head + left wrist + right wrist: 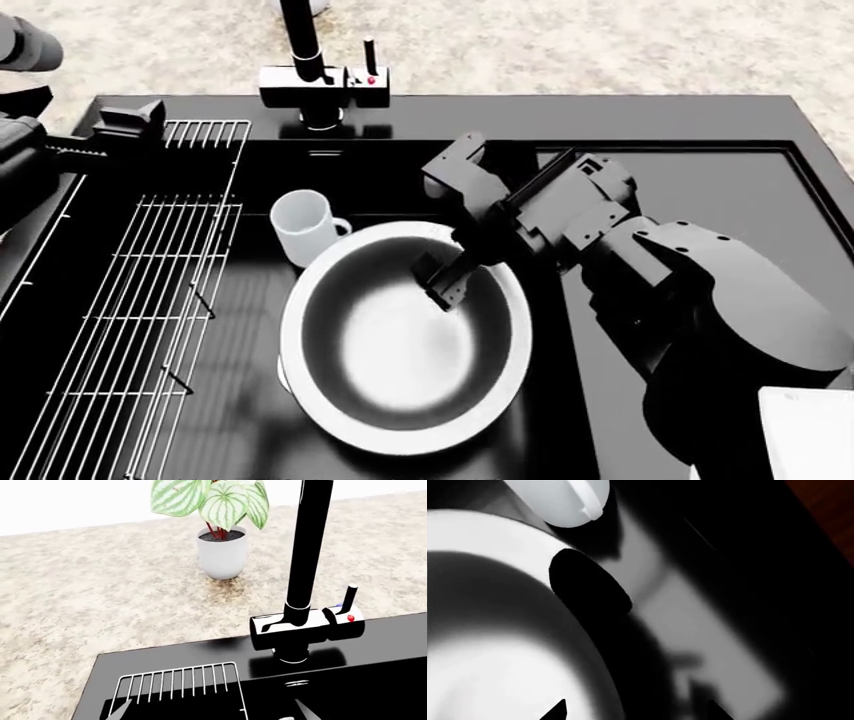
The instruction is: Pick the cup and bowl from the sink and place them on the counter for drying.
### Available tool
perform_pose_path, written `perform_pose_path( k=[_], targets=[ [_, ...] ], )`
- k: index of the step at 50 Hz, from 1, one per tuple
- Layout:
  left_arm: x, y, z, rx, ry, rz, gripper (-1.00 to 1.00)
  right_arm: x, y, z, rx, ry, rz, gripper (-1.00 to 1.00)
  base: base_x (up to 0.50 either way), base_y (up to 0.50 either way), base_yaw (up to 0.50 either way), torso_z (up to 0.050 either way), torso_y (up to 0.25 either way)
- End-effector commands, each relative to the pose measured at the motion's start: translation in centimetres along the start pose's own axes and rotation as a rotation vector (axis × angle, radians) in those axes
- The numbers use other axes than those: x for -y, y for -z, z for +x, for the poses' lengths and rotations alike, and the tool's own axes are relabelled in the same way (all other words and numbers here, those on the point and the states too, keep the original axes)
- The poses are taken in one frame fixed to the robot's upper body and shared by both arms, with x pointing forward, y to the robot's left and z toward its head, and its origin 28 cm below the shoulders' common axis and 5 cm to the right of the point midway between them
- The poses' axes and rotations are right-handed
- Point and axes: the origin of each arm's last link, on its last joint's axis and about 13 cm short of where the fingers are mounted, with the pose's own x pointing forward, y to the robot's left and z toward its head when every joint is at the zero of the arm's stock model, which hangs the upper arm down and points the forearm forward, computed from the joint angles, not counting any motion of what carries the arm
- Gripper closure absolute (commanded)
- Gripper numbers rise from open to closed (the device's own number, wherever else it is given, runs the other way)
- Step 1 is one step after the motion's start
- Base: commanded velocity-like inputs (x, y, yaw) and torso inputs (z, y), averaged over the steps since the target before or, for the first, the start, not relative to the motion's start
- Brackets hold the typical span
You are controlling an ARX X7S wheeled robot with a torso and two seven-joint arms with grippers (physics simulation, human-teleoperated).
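The shiny steel bowl (400,345) lies in the black sink (400,165), with the small white cup (304,226) upright beside its far-left rim. My right gripper (445,283) hangs open over the bowl's far rim. In the right wrist view the bowl (487,630) has its rim running between the two fingertips of that gripper (634,712), and the cup (560,497) is beyond. My left gripper (131,118) is open above the sink's far-left corner, holding nothing; its wrist view shows this gripper (213,712) over the basin.
A white wire rack (127,300) lines the sink's left side, with its far end (177,682) below the left gripper. The black faucet (310,60) rises behind the basin. A potted plant (223,530) stands on the beige counter (87,595). The flat black drainboard (694,185) lies to the right.
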Motion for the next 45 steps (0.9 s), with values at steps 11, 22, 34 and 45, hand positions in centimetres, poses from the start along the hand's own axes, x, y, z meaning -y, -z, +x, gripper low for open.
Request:
perform_pose_path(
  k=[11,22,34,45],
  targets=[
    [1.3,0.6,0.3,-0.003,-0.026,-0.023,-1.0,0.1,-0.6,-0.3,0.028,0.0,-0.03,1.0,0.0,0.0,0.0,0.001,-0.013],
    [1.1,0.9,-0.1,-0.01,-0.032,-0.036,-1.0,0.2,-1.8,-1.4,0.051,-0.023,-0.057,1.0,0.0,0.0,0.0,0.0,0.0],
    [0.6,0.9,-1.0,-0.014,-0.042,-0.045,-1.0,0.7,-3.8,-3.4,0.093,-0.087,-0.114,1.0,0.0,0.0,0.0,0.0,0.0],
    [0.3,1.2,-1.3,-0.014,-0.052,-0.059,-1.0,2.0,-5.2,-6.6,0.209,-0.074,-0.039,1.0,0.0,0.0,0.0,0.0,0.0]
  ],
)
